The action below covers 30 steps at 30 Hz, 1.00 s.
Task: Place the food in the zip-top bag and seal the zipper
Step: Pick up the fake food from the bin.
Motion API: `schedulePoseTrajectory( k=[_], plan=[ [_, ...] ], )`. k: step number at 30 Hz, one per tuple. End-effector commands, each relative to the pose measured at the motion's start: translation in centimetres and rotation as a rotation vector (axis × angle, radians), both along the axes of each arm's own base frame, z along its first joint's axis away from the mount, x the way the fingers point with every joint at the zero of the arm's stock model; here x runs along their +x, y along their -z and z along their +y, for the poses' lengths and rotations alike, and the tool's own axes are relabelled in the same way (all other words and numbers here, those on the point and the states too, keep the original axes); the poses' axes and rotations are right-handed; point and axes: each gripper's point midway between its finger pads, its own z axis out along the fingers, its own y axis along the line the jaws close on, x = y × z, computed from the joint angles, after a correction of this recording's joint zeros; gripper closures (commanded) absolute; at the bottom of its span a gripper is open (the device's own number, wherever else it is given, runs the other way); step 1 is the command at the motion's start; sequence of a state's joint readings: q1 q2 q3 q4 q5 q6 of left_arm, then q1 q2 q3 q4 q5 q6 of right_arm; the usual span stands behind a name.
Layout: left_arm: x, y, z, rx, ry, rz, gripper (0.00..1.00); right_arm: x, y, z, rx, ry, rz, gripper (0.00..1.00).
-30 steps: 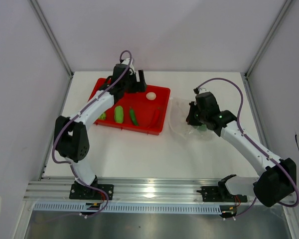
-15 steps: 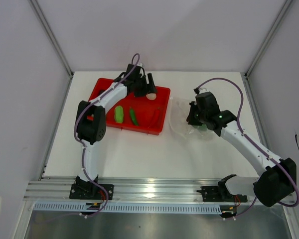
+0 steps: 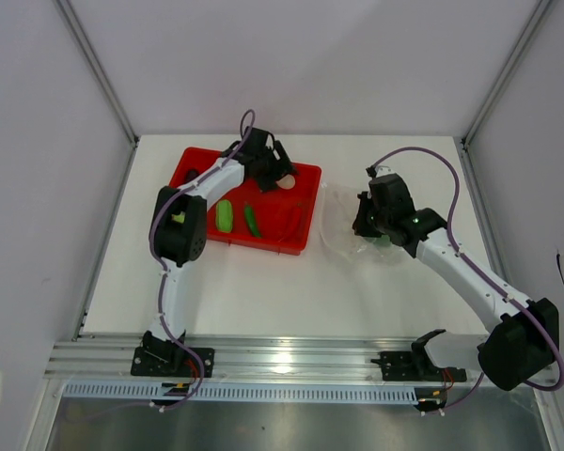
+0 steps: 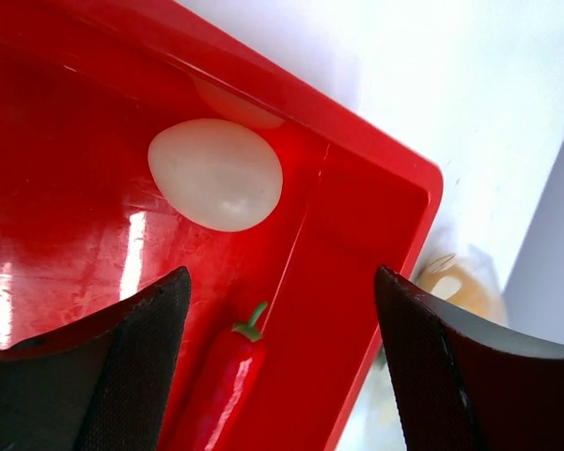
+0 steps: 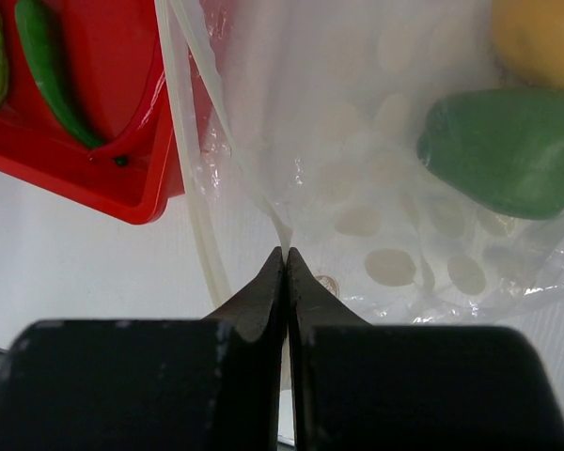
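My left gripper (image 3: 278, 171) hangs open over the back right corner of the red tray (image 3: 195, 169). The white ball (image 4: 216, 174) lies ahead of its wide-apart fingers (image 4: 132, 362), and the red chili (image 4: 221, 385) lies between them, lower down. Two green vegetables (image 3: 225, 215) (image 3: 252, 221) lie in the tray's middle. The clear zip-top bag (image 3: 343, 230) sits right of the tray, holding a green bell pepper (image 5: 503, 150) and a yellow lemon (image 5: 540, 38). My right gripper (image 5: 285, 252) is shut on a fold of the bag's edge. The zipper (image 5: 183, 160) runs as a pale strip beside it.
The tray's right rim (image 4: 385, 235) lies close to the bag's mouth. White tabletop (image 3: 263, 291) stretches in front of the tray and bag. Grey walls and metal posts enclose the table on three sides.
My left arm has swung right across the tray's back, from its back middle to over the white ball, its jaws narrowing slightly. The right arm and bag have not moved.
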State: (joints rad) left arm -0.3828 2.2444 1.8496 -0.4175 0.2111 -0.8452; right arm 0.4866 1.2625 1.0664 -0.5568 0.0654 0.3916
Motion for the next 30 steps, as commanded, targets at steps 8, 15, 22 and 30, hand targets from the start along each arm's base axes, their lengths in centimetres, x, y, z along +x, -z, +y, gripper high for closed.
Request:
schedulePoseTrajectory(
  k=[8, 15, 22, 30],
  plan=[
    [1.7, 1.7, 0.7, -0.133, -0.263, 0.099, 0.2, 0.6, -0.8, -0.8, -0.014, 0.025, -0.045, 1.0],
    [1.9, 2.5, 2.0, -0.124, -0.372, 0.13, 0.22, 0.8, -1.1, -1.4, -0.021, 0.036, -0.056, 1.0],
    [2.6, 3.3, 1.7, -0.157, -0.402, 0.143, 0.26, 0.7, -1.0, -1.4, -0.016, 0.039, -0.054, 1.0],
    [3.3, 3.5, 2.3, -0.154, -0.471, 0.142, 0.28, 0.7, -1.2, -1.6, -0.02, 0.044, -0.065, 1.0]
  ],
)
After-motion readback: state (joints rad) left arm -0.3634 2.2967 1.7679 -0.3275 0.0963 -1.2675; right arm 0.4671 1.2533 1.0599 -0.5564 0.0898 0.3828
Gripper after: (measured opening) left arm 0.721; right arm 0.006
